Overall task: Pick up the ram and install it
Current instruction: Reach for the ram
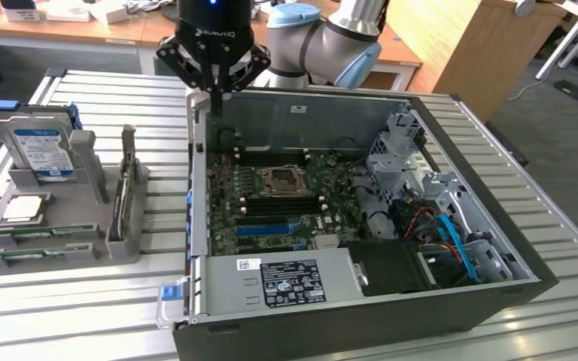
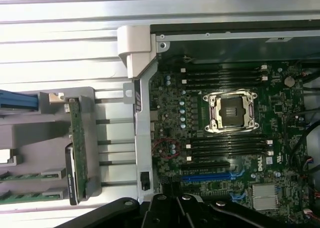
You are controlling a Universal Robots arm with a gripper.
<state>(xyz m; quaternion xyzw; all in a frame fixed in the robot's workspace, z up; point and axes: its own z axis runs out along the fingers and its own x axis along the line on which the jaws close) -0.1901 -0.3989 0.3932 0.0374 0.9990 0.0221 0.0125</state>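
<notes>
Thin green ram sticks sit in a grey holder (image 1: 88,252) on the exterior view's left. A larger expansion card stands on edge in the slot nearest the case. Two ram sticks rest in slots at the holder's near end. My gripper (image 1: 216,104) hangs above the far left corner of the open computer case (image 1: 490,301), shut with nothing between its fingers. It is well above the holder and to the right of it. Black memory slots (image 1: 279,200) (image 2: 227,145) flank the empty CPU socket (image 1: 281,179) (image 2: 232,110) on the motherboard.
The holder also carries a blue-labelled hard drive (image 1: 40,150) and a square silver CPU (image 1: 25,209). Inside the case are a power supply (image 1: 289,282), drive cages (image 1: 400,154) and loose cables (image 1: 450,233). The case wall (image 1: 196,188) stands between holder and motherboard.
</notes>
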